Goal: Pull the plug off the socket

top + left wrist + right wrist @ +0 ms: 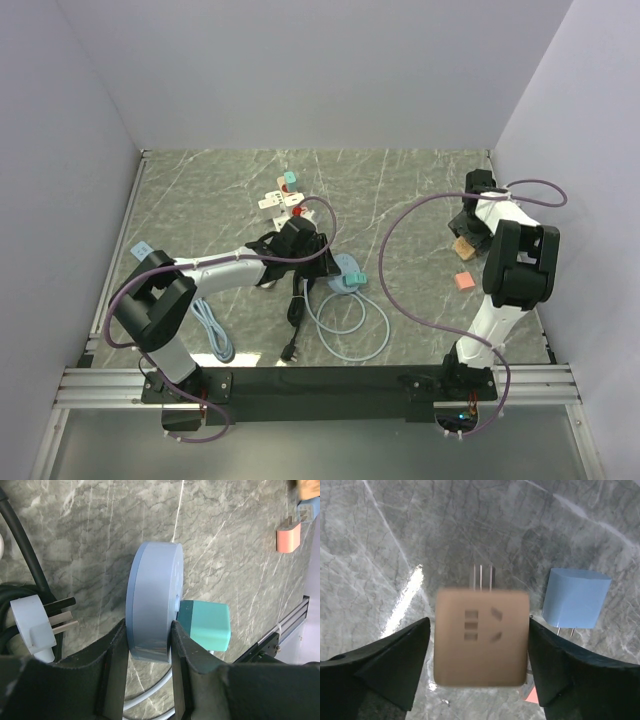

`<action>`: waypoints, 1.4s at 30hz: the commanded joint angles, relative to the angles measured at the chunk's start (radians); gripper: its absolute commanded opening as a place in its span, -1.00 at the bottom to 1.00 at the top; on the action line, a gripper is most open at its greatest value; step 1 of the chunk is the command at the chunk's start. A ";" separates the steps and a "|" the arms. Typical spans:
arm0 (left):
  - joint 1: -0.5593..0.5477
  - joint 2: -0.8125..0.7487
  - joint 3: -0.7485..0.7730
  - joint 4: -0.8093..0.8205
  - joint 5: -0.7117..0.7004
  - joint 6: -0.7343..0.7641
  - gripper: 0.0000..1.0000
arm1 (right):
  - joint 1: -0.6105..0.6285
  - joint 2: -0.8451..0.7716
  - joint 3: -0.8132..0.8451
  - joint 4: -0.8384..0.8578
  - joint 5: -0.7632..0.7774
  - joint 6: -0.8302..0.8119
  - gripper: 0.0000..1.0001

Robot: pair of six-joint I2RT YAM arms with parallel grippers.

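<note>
Teal plug point(207, 625) sits in the round blue socket point(152, 595) mid-table, and the left gripper point(149, 630) is pinching the socket's rim. The right gripper point(479, 625) straddles a blurry tan adapter point(481, 645) — it's open, not actually gripping.

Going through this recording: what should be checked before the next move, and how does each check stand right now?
1. Socket held: ok. The left gripper clamps both faces of the round blue socket.
2. Plug out: not ok. The teal plug is seated in the socket.
3. Second arm at the plug: not ok. The right gripper is far off, around a tan adapter.
4. Right gripper free: ok. It is open around the tan adapter, not gripping it.
5. Plug side clear: ok. The white plug and black cable lie on the socket's other side.
</note>
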State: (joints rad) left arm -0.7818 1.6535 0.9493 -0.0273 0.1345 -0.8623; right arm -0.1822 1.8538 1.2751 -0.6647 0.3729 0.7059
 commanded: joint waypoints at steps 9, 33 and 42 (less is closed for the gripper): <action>0.000 0.023 -0.010 -0.007 0.010 0.014 -0.99 | -0.003 -0.243 0.066 -0.070 -0.095 -0.052 0.86; 0.000 0.066 -0.020 0.075 0.065 -0.024 -0.99 | 0.526 -0.412 -0.322 0.207 -0.836 -0.391 0.85; 0.001 0.068 -0.024 0.079 0.086 -0.024 -0.99 | 0.595 -0.311 -0.318 0.257 -0.870 -0.411 0.80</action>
State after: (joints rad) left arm -0.7734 1.7069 0.9409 0.0711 0.2020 -0.9047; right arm 0.4084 1.5215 0.9565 -0.4618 -0.4694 0.3164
